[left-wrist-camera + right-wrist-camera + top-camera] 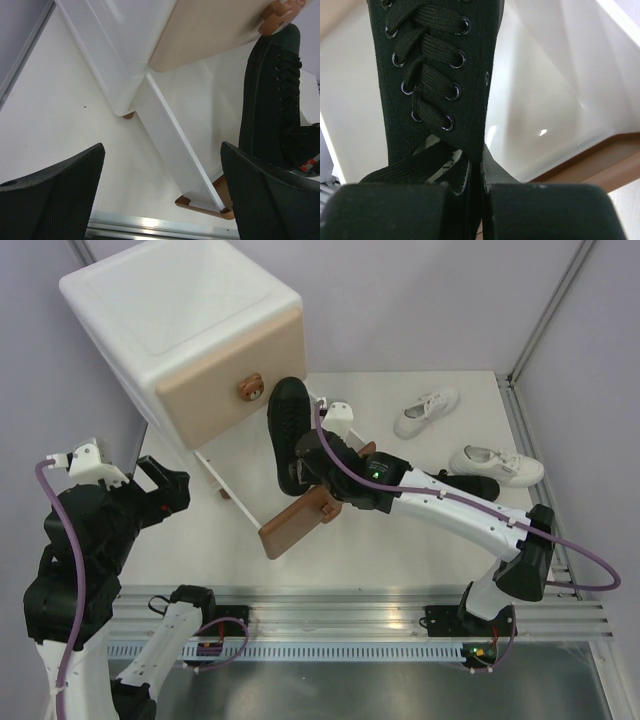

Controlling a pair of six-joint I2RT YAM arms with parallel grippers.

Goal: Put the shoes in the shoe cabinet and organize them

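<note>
Clamped tight on the heel of a black shoe (288, 430): right gripper (312, 462), hanging over the pulled-out lower drawer (215, 466) of the shoe cabinet (180, 320), just in front of its beige upper face. Toe toward the cabinet body, heel back toward the brown drawer front (295, 523); long axis front to back, roughly along the drawer's depth. Likely nothing left but lowering straight down. Spread wide and empty off the cabinet's left front corner, clear of the shoe: left gripper (172, 492). Out to the cabinet's right: second black shoe (470, 483) and two white shoes (427, 410).
</note>
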